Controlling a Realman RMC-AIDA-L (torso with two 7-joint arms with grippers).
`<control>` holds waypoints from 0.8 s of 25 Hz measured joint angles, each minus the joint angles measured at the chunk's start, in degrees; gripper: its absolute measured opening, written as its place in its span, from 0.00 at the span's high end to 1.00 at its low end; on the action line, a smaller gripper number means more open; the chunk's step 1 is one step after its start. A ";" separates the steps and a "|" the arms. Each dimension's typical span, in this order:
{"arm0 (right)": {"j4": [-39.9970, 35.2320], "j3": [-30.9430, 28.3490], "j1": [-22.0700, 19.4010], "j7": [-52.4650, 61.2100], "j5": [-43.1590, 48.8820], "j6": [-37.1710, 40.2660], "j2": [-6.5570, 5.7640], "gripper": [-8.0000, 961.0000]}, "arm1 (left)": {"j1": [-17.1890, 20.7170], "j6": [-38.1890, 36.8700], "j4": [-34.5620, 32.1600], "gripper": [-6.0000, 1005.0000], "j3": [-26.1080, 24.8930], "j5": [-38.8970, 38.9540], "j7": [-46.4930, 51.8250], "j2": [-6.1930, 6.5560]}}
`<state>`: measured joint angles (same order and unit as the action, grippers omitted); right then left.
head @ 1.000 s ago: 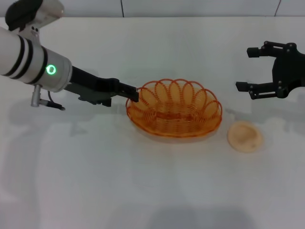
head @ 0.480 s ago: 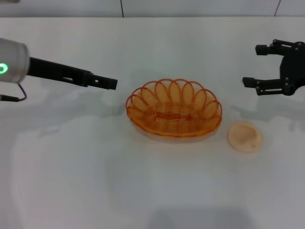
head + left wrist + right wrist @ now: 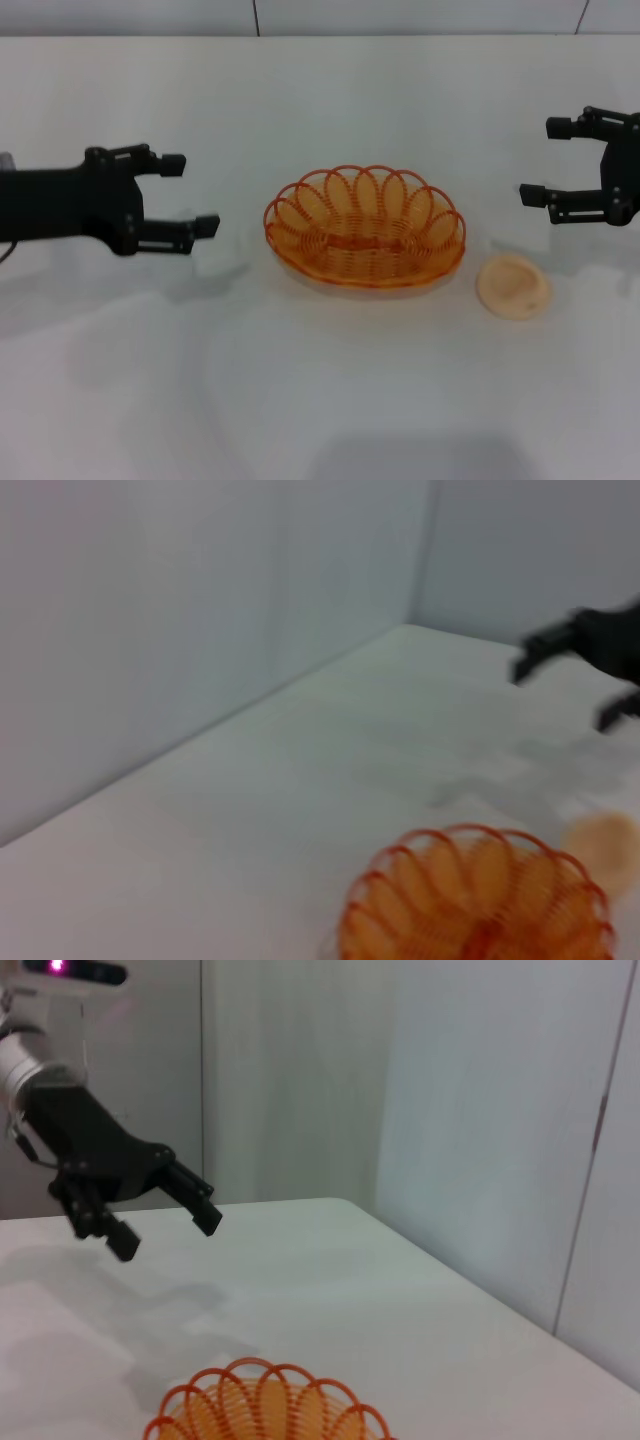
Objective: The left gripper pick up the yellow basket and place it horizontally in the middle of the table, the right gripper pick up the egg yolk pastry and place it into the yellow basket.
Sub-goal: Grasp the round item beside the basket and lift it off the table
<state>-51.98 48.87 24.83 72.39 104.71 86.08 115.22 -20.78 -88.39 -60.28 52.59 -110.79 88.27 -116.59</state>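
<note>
The yellow basket (image 3: pixel 366 227) sits upright in the middle of the table (image 3: pixel 320 400), long side across; it also shows in the left wrist view (image 3: pixel 475 895) and the right wrist view (image 3: pixel 265 1410). The egg yolk pastry (image 3: pixel 513 286) lies on the table just right of the basket, apart from it; it also shows in the left wrist view (image 3: pixel 605 842). My left gripper (image 3: pixel 196 194) is open and empty, left of the basket and clear of it. My right gripper (image 3: pixel 542 160) is open and empty, above and behind the pastry.
A grey wall runs along the table's far edge (image 3: pixel 320 36). Bare white tabletop lies in front of the basket and pastry.
My left gripper has left the basket rim, drawn back to the left and stayed open. The basket stays put. My right gripper has drifted slightly right.
</note>
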 joint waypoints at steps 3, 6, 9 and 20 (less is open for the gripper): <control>-0.03 0.00 -0.18 0.05 -0.01 0.79 0.00 0.09 | 0.54 -2.54 5.03 0.11 -1.96 0.73 -9.60 0.45; -0.04 -0.01 -0.22 0.36 -0.01 1.66 -0.02 0.09 | 0.11 -5.88 10.27 0.11 -4.58 -0.02 -15.59 1.86; -0.29 -0.18 -0.43 1.20 0.17 2.22 -0.12 0.09 | 0.01 -8.02 12.48 0.11 -5.09 -0.31 -17.11 3.15; -13.63 0.14 -0.27 23.43 13.48 5.92 -0.89 0.09 | -0.13 -9.75 12.38 0.11 -5.10 -1.32 -16.80 3.90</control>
<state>-65.61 49.01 24.56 95.82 118.19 92.00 114.33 -20.91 -98.14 -47.90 47.49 -112.12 71.47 -112.70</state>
